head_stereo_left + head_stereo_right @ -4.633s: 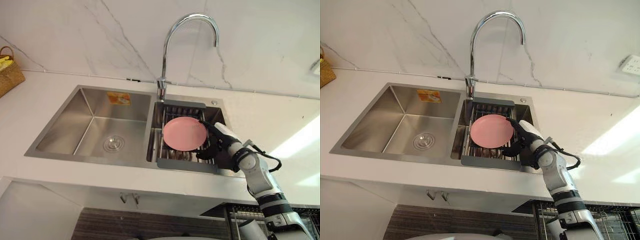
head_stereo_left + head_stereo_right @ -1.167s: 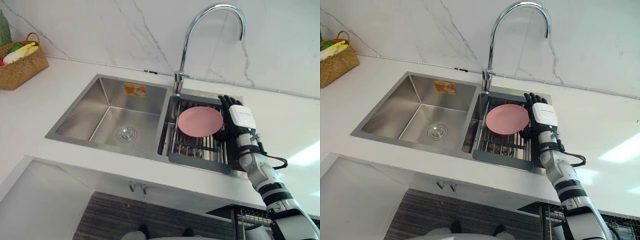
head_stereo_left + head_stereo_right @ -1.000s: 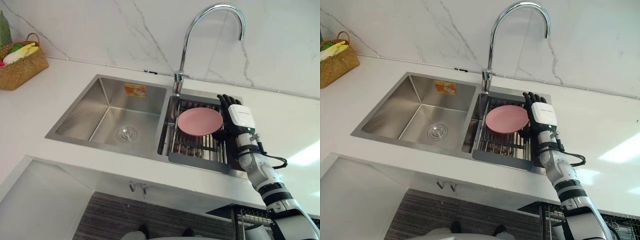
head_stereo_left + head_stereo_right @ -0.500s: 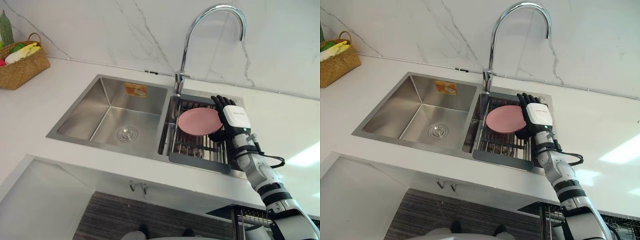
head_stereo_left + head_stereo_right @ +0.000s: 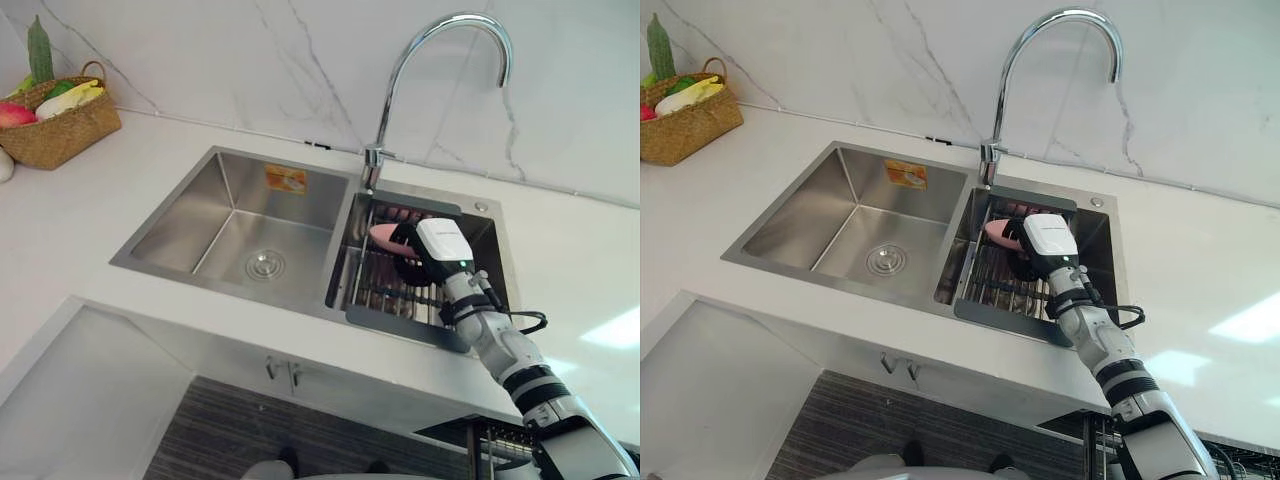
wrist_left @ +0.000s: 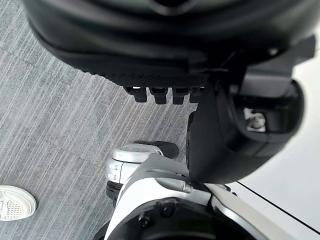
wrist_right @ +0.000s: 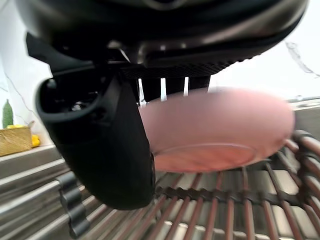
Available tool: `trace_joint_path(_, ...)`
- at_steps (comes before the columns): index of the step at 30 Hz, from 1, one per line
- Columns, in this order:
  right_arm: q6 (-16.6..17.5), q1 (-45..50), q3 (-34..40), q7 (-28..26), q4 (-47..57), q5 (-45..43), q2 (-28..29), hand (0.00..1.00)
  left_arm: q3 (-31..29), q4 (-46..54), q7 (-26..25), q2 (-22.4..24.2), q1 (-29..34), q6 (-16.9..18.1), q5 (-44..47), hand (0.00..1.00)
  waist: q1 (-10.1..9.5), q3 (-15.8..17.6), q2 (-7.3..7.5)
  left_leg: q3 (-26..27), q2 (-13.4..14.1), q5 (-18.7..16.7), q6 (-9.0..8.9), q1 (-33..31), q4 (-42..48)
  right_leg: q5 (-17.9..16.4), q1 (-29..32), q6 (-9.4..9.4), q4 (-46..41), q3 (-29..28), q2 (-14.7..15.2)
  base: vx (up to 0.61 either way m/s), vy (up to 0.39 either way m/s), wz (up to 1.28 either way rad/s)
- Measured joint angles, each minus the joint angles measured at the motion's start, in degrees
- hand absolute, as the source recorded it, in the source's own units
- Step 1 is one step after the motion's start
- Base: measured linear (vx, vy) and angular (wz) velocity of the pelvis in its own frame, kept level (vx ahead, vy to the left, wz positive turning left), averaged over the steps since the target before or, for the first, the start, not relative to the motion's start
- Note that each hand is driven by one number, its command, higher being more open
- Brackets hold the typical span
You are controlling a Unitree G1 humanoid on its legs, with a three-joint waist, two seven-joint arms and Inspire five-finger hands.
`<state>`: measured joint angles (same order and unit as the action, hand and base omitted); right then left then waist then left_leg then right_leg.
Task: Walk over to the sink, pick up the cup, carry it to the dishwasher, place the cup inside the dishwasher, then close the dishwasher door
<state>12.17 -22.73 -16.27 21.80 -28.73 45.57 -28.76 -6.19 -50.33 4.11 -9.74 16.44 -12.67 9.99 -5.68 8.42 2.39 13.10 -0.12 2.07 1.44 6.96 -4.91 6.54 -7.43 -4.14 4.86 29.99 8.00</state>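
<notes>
White desk carries the steel sink; in its right basin I see a rack beneath the pink dish, and my right hand looks clamped on it, fingers over, thumb beside. Left hand hangs relaxed.

Bright, even light fills the scene. A glare patch sits on the counter at the right, perhaps from overhead; the sink steel gleams softly.
</notes>
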Motion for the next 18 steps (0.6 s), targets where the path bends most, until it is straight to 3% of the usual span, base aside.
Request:
trace_joint_path(3,1.3,-1.5,-0.1,0.9,0.0,1.9,0.2,0.0,0.0,0.0,0.0,0.0,0.0,0.4,-0.1,1.0,-0.11,0.0,0.04,-0.1,0.0,0.0,0.0,0.0,0.0,0.0,0.0,0.0,0.0,0.0,0.0,0.0,0.0,0.0)
trace_joint_path(9,0.9,-1.7,-0.1,1.0,0.0,2.0,0.2,0.0,0.0,0.0,0.2,0.0,0.0,0.6,-0.1,1.0,-0.6,0.1,0.16,-0.1,0.0,0.0,0.02,-0.1,0.0,0.0,0.0,0.0,0.0,0.1,0.0,0.0,0.0,0.0)
trace_joint_path(18,1.9,-1.9,0.4,6.0,3.4,1.7,-0.6,0.0,-0.2,0.0,0.5,-0.1,0.5,1.3,-0.5,1.0,0.2,0.1,0.36,1.0,0.1,0.0,0.01,0.2,0.0,0.1,0.3,0.08,0.0,-1.1,-0.1,0.0,0.001,-0.05)
